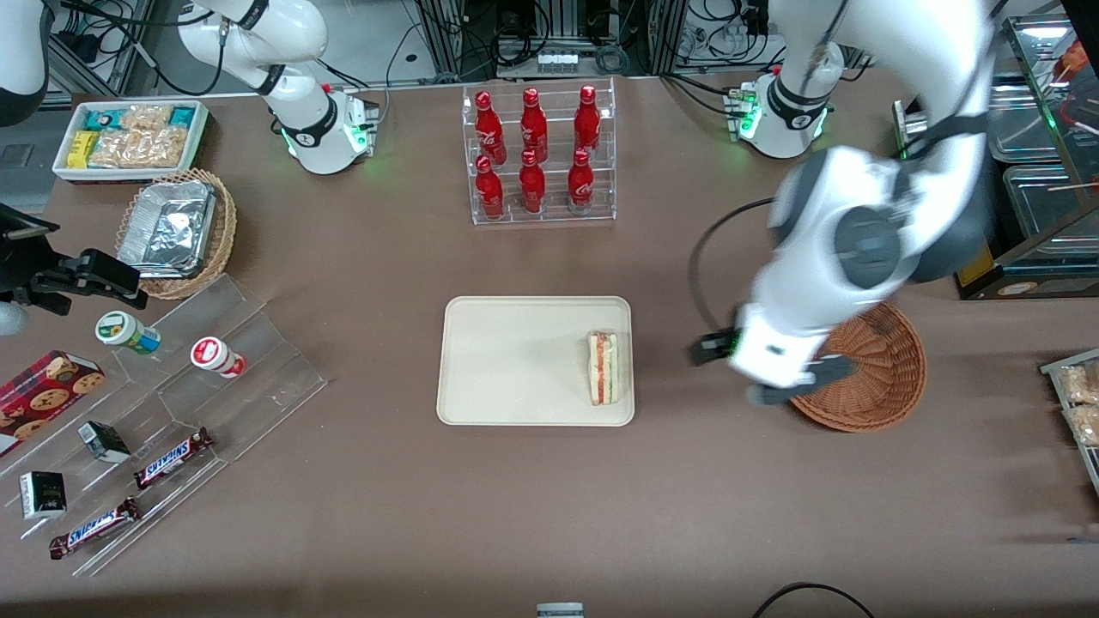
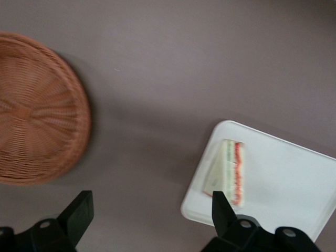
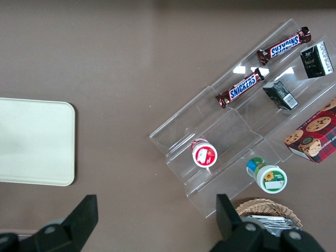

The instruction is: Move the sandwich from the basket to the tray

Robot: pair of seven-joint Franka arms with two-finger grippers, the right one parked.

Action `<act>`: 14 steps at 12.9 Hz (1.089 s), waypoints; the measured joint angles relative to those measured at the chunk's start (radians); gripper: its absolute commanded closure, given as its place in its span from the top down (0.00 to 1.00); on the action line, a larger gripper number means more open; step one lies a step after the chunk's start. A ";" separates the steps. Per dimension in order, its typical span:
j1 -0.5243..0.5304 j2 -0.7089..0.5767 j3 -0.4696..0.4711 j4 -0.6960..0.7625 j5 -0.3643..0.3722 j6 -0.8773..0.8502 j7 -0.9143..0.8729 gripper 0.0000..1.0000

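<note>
Left wrist view shows us the gripper [image 2: 149,220] with fingers [image 2: 79,212] spread wide, holding nothing, above bare table between the basket [image 2: 37,110] and the tray [image 2: 278,184]. The sandwich [image 2: 228,170] lies on the tray's edge nearest the basket. In the front view we can also see the fingers, and only there the cola bottles [image 1: 534,150].

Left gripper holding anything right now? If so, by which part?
Nothing. The gripper has its jaws open and empty, above bare table between the basket and the tray. The sandwich lies on the tray, untouched.
</note>
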 measured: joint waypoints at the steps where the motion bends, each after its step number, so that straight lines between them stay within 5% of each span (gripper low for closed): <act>1: 0.039 -0.025 0.001 -0.006 0.000 -0.023 0.045 1.00; 7: 0.165 -0.228 -0.002 -0.168 0.080 -0.065 0.262 1.00; 14: 0.232 -0.423 -0.008 -0.199 0.083 -0.173 0.464 1.00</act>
